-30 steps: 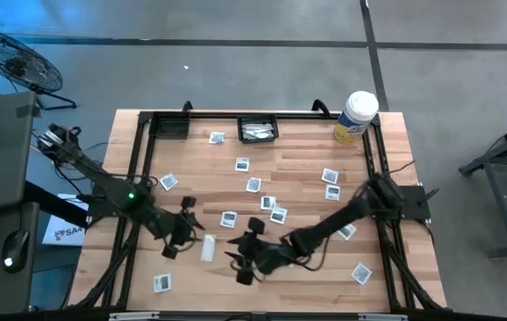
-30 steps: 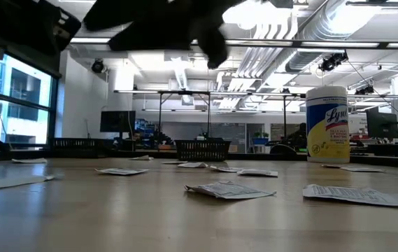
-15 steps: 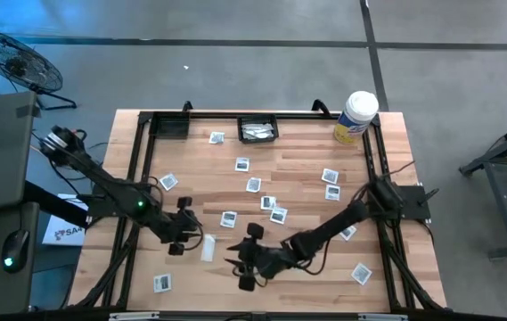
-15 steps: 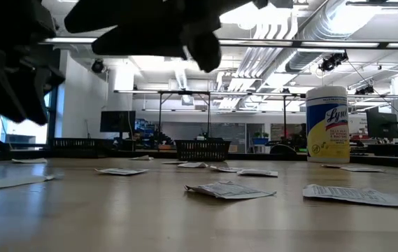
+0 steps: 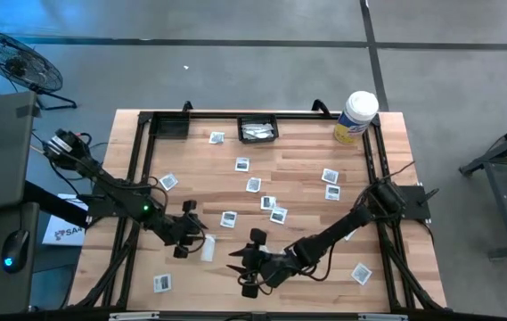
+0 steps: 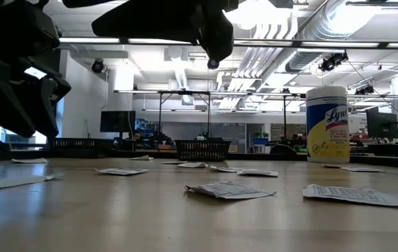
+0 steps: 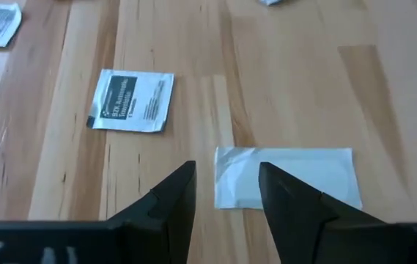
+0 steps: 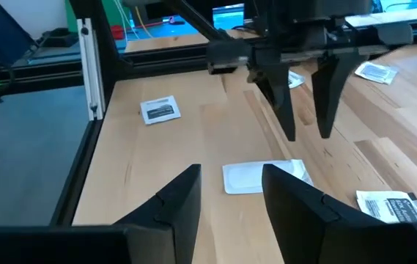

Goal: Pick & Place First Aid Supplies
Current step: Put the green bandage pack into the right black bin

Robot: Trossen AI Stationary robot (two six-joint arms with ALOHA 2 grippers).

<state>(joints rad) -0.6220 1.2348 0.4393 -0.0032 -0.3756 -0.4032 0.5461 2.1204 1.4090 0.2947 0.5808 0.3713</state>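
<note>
High view: both dark arms converge on the near-centre of the light wooden slatted table (image 5: pixel 306 169). The left gripper (image 5: pixel 188 234) hangs just beside a plain white rectangular packet (image 5: pixel 207 248); the right gripper (image 5: pixel 246 265) sits close on the packet's other side. Neither holds anything.

Left wrist view: the left gripper's two dark fingers (image 7: pixel 165 202) stand parted, with the white packet's end showing between them. The plain white packet (image 7: pixel 287 178) lies flat just ahead, its long edge facing the fingers. A second item, a square white packet with a dark printed centre (image 7: pixel 131 100), lies farther ahead and to one side.

Right wrist view: the right gripper (image 8: pixel 230 192) is likewise parted and empty, aimed at the same plain white packet (image 8: pixel 265 176). The left gripper (image 8: pixel 305 110) hangs above the far side of that packet, fingertips pointing down.

Judgement: the packet lies flat against the wood, leaving little edge to pinch. Approach from two sides probably allows one gripper to brace or lift while the other grips.

The remaining first aid supplies are scattered flat across the table, two of them touching. A small black mesh basket (image 5: pixel 257 119) at the far edge already contains some pale packets and is the likely destination. A white cylindrical tub with a yellow label (image 5: pixel 355 117) stands at the far right corner, clear of the work.
</note>
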